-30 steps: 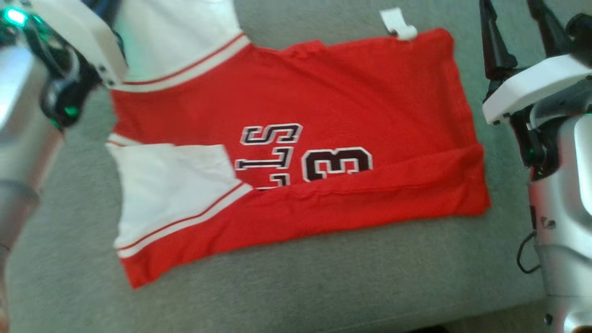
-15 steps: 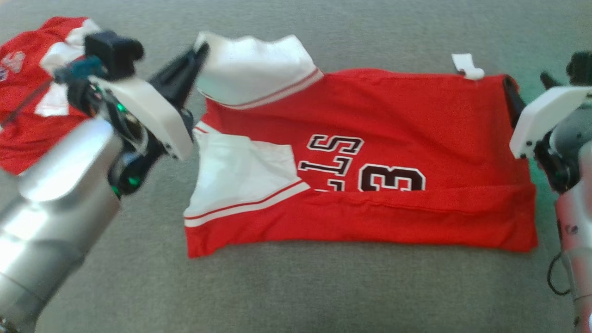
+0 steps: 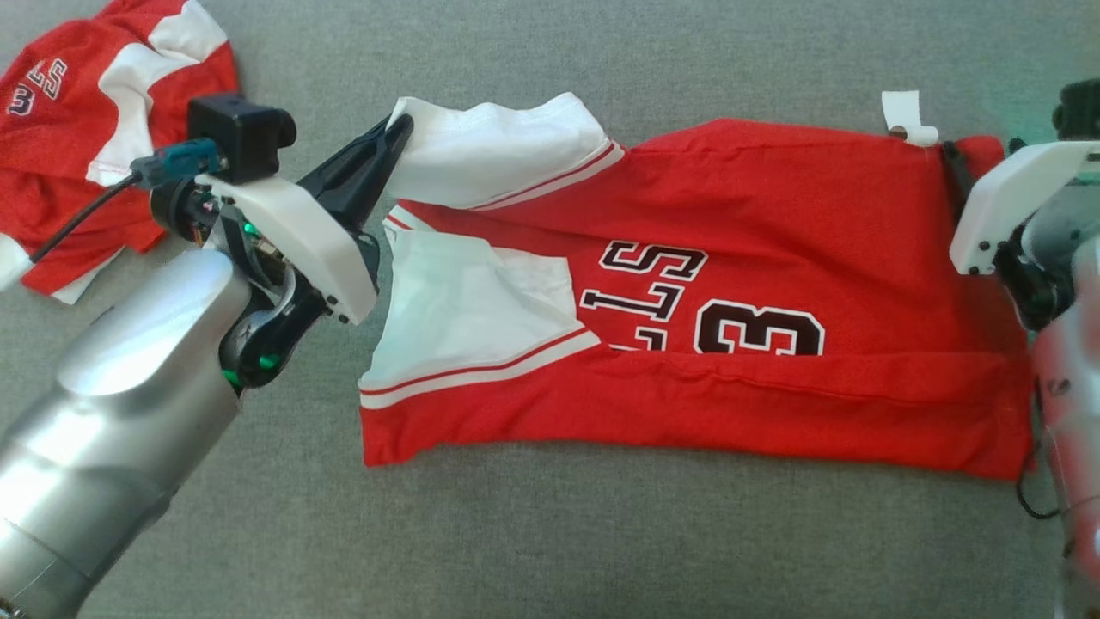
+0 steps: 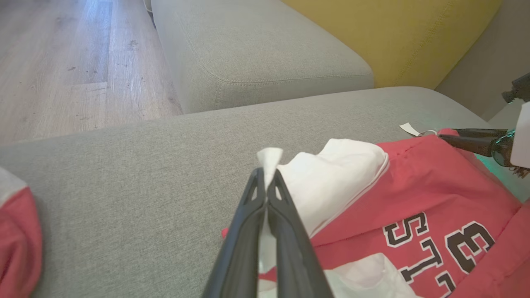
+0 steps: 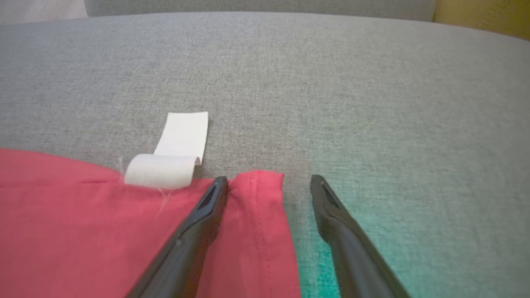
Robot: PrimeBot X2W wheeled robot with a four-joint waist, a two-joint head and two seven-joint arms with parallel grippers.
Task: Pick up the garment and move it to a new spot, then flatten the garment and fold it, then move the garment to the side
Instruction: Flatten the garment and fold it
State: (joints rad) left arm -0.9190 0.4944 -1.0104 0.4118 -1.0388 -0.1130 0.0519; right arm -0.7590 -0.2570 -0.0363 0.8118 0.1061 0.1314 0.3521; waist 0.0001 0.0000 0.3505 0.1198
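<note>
The grey cushion (image 3: 550,533) carries the garment (image 3: 773,215), a red jersey laid flat across its middle with the near edge folded over the black lettering. A second red jersey (image 3: 77,103) lies crumpled at the far left, well apart. The left gripper (image 4: 265,174) is pressed together, pinching the edge of the upper white sleeve (image 3: 498,146) and holding it raised off the cushion. The right gripper (image 5: 269,180) is spread at the garment's far right corner; one finger appears to rest on the red fabric. A white tag (image 5: 182,136) curls just beside it.
</note>
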